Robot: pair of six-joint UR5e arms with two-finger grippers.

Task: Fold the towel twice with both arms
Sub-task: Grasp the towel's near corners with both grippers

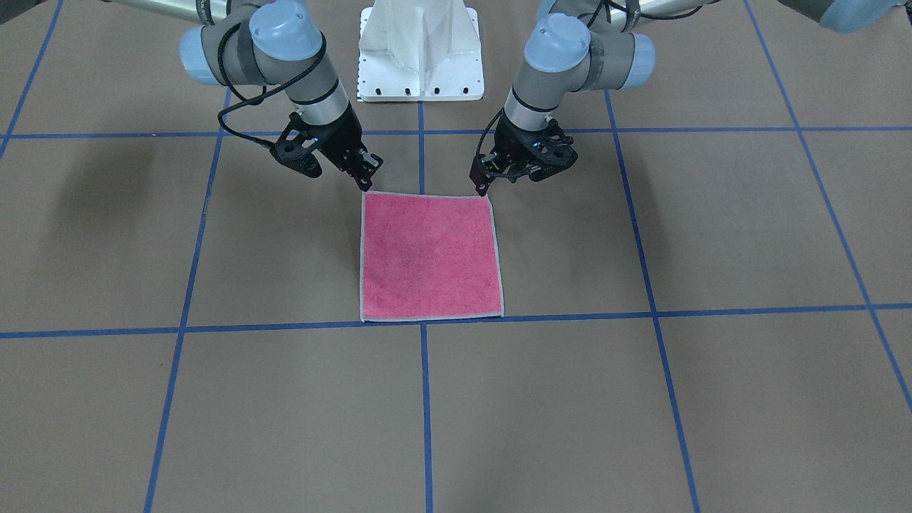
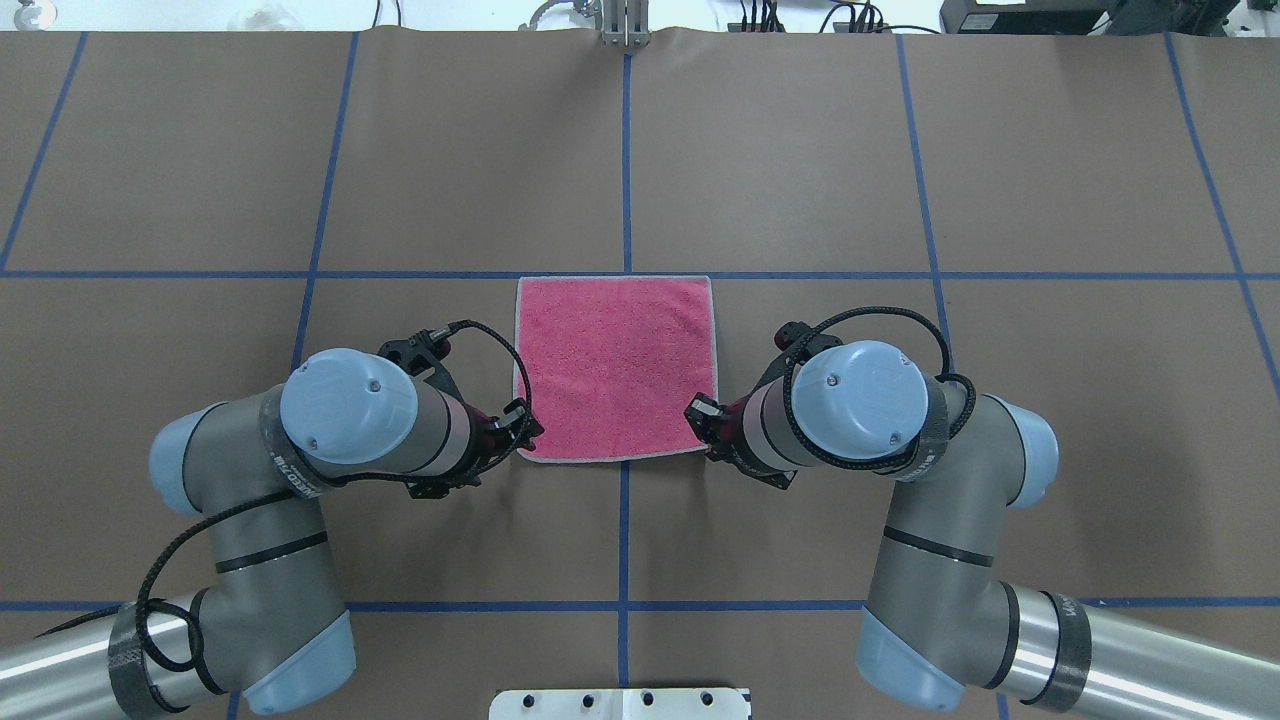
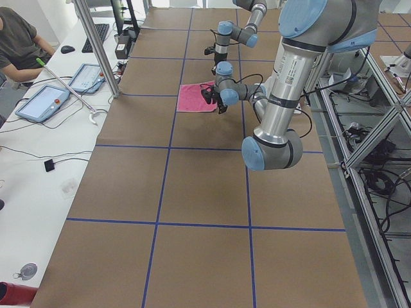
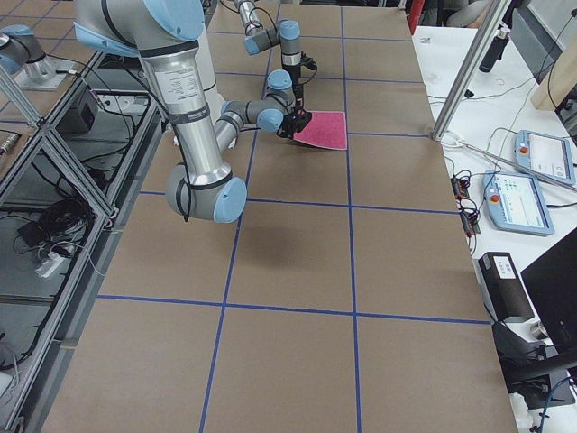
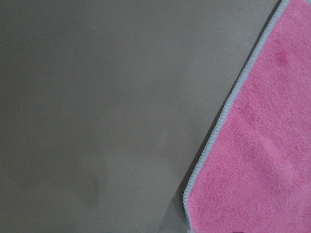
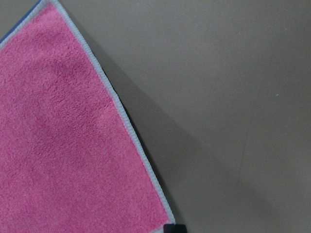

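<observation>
The towel (image 1: pixel 429 256) lies flat and unfolded on the table, pink face up with its light grey border all round; it also shows in the overhead view (image 2: pixel 617 367). My left gripper (image 1: pixel 484 188) (image 2: pixel 528 431) has its fingers still mostly open at the towel's near-left corner. My right gripper (image 1: pixel 365 184) (image 2: pixel 699 410) is shut at the near-right corner. The left wrist view shows the towel's edge (image 5: pixel 252 160). The right wrist view shows the towel corner (image 6: pixel 73 145) with a black fingertip (image 6: pixel 174 228) on it. Both corners still rest on the table.
The white pedestal base (image 1: pixel 420 53) stands behind the towel between the arms. The brown table surface (image 2: pixel 900 150) carries a blue tape grid. An operator and control tablets (image 3: pixel 45 102) are beside the table's far side.
</observation>
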